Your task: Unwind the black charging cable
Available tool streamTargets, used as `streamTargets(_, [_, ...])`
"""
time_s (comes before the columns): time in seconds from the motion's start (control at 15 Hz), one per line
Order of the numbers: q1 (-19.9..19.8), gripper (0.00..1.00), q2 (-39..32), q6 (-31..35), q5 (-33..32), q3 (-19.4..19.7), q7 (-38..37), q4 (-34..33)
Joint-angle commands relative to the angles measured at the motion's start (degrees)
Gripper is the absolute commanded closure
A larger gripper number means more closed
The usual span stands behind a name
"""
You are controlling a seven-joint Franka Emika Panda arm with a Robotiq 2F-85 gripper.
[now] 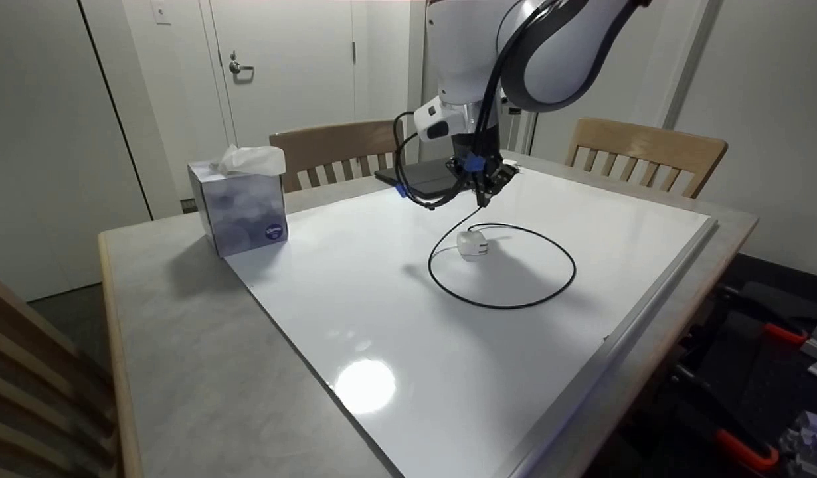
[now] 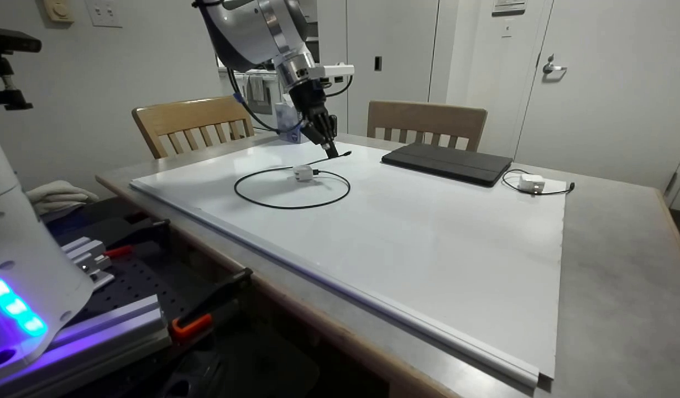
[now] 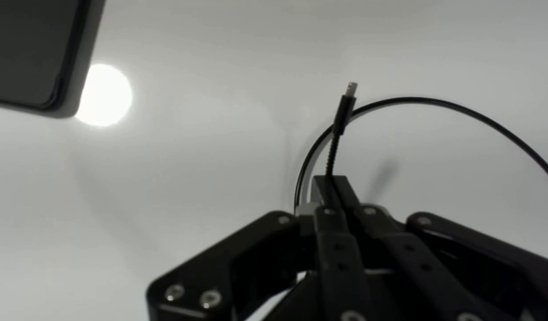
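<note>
Wrist view: black charging cable (image 3: 414, 100) is being pinched by the gripper (image 3: 330, 183), fingers (image 3: 345, 191) clenched just behind its plug end (image 3: 344, 115), which is pointing far, leaning right; the rest is curving off right. Dark pad (image 3: 31, 47) is showing far left.

In an exterior view, the loop (image 1: 506, 307) is lying on the near side of the fingers, white adapter (image 1: 473, 243) being enclosed at its far left; tissue box (image 1: 242, 207) is sitting well left.

In an exterior view, held stretch (image 2: 319, 161) is running left-right, loop lying near left. Pull to far left, toward tissue box, is probably being called for; dark pad is lying on the other side, second adapter (image 2: 531, 183) farther right.
</note>
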State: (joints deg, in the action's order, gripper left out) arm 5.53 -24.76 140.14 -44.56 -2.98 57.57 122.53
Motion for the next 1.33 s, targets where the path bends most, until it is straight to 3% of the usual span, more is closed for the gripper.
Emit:
streamTargets(0.0, [0.57,0.99,0.26,2.68,-6.81,-1.33,2.95,0.02])
streamTargets(0.47, [1.85,0.99,-2.79,5.50,-14.28,-5.59,13.07,-4.81])
streamTargets(0.53, [1.80,0.99,-0.67,3.59,-12.18,-5.40,9.91,-2.38])
streamTargets(0.8, [1.89,0.99,-0.93,3.60,-12.17,-5.58,9.98,-2.67])
streamTargets(1.07, [0.03,0.99,-2.64,10.22,-7.95,-9.34,20.55,-2.54])
streamTargets(1.27, [-0.16,0.99,-4.25,11.33,-3.16,-11.73,30.34,-3.29])
